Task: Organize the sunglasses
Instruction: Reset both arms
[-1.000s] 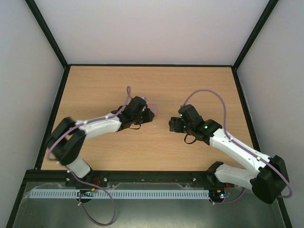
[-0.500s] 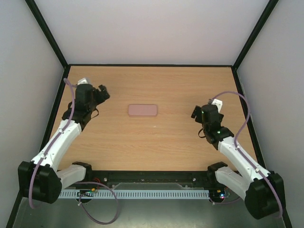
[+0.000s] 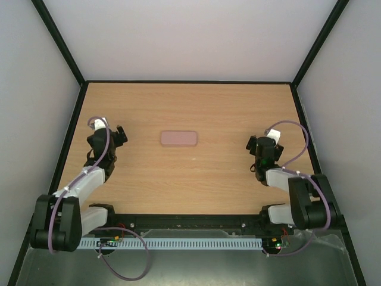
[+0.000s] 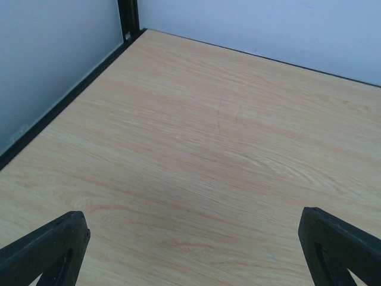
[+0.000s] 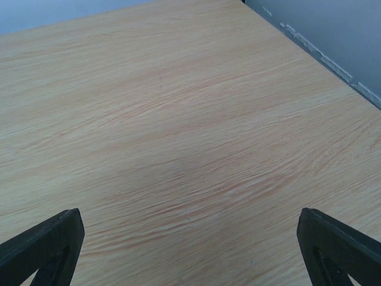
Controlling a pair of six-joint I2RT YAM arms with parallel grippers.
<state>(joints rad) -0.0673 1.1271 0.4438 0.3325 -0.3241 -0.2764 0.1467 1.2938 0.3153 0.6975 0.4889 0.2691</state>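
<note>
No sunglasses show; probably they sit inside the closed pinkish case (image 3: 178, 138), at the table's (image 3: 196, 179) upper middle, long axis left-to-right in the frame. The left jaws and right jaws stand spread and empty, flanking it well apart, the left slightly nearer.

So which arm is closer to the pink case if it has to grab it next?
Left, probably. The left gripper sits a little nearer the case than the right gripper. Both are open and empty, and neither wrist camera sees the case, so it's nearly a tie.
</note>
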